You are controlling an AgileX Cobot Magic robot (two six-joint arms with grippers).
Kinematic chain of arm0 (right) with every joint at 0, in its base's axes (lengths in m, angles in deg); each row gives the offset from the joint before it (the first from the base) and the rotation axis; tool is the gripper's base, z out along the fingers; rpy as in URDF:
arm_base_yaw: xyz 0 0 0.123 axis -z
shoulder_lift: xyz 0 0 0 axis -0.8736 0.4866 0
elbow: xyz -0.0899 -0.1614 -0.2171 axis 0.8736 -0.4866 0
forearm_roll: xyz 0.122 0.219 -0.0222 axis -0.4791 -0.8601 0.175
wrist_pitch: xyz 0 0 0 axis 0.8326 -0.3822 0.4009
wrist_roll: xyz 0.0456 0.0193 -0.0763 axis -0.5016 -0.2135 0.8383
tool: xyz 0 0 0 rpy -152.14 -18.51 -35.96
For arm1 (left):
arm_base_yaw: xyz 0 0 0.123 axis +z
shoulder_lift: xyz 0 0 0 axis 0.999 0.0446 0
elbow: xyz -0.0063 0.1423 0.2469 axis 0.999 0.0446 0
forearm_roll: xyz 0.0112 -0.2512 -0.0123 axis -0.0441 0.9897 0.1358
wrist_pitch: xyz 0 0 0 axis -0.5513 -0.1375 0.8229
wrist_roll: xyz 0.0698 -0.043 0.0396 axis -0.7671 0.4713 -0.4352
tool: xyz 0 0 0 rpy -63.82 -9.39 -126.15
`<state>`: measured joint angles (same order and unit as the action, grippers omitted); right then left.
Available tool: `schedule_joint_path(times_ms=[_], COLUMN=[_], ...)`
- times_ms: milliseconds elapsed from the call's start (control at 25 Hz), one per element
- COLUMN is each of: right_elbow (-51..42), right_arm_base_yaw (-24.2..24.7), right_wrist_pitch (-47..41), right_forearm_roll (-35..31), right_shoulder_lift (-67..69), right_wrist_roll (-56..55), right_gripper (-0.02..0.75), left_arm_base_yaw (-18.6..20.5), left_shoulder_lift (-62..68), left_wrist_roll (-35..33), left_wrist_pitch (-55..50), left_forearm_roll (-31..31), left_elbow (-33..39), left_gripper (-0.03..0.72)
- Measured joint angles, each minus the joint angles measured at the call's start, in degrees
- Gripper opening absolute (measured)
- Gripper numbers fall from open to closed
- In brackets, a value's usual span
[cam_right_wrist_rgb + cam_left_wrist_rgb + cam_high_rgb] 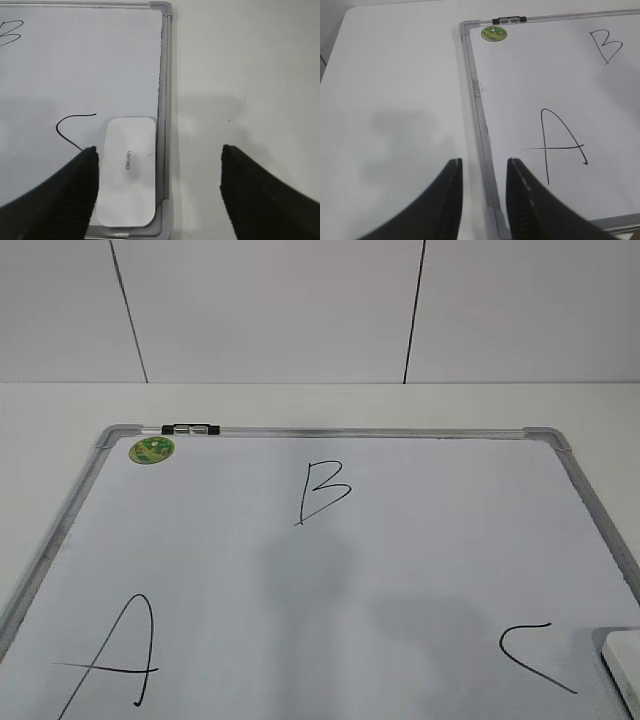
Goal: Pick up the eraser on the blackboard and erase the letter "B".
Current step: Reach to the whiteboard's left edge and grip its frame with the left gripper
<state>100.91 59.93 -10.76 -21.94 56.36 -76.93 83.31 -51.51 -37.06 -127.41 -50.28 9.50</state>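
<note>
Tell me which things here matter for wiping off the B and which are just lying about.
Needed for the job:
eraser, at the board's near right corner
letter B
blackboard
right gripper, jaws open wide above the eraser

Not needed:
letter A
letter C
green sticker
black clip on the top frame
left gripper

A white tabletop (60, 410) is seen across the middle of the frame. A pale panelled wall (270, 305) fills the top, split by two thin dark vertical seams (128, 310). Soft, even light is cast; faint grey shadows are seen on the surface, centre.
</note>
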Motion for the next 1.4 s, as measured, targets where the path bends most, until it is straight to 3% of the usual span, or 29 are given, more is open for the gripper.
schedule_joint_path(times_ms=[1400], right_elbow=[2.21], right_arm_base_yaw=[0.00], right_wrist_pitch=[-1.17], right_forearm_roll=[0.00], right_shoulder_lift=[1.21], right_wrist_roll=[-0.90], right_gripper=[0.585], left_arm_base_yaw=[0.00], left_shoulder_lift=[0.00], left_wrist_roll=[0.00], left_wrist_pitch=[0.13], left_forearm_roll=[0.00], left_elbow=[0.00], left_gripper=[0.226])
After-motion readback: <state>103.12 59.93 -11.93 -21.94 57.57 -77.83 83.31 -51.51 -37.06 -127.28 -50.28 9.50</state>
